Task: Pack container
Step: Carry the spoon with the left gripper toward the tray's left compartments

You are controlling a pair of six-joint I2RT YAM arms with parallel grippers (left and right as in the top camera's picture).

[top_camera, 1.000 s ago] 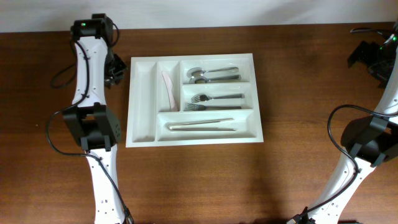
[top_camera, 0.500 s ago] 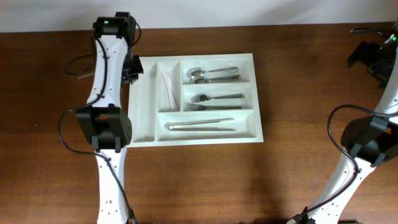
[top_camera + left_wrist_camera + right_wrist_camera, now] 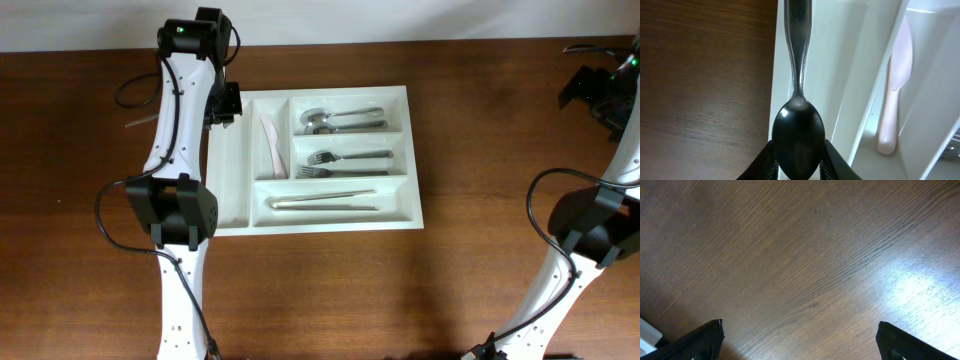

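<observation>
Since a second ago, the left arm [image 3: 178, 110] has swung right, from the bare worktop [image 3: 320, 290] to the far-left corner of the container [image 3: 414, 190]. We judge that the spoon is nearly ready to be set down.

Overhead view: the white container lies flat in the middle of the worktop. Spoons [image 3: 335, 118], forks [image 3: 345, 160] and longer utensils [image 3: 325, 200] fill its three wide compartments. A pink knife [image 3: 269, 145] lies in the inner narrow one, and the outer narrow compartment looks empty. The left arm stretches away from its base, its wrist over that outer compartment's far end. The right arm [image 3: 590, 235] is parked at the far right edge, well apart from the container.

Left wrist view: the left jaws are clenched on the bowl of a metal spoon [image 3: 799, 135], whose handle points straight ahead. The spoon hangs above the container's outer wall, with dark wood on one side and white plastic on the other. The pink knife shows in the next compartment.

Right wrist view: the right jaws are spread wide, grasping nothing, over bare wood.
</observation>
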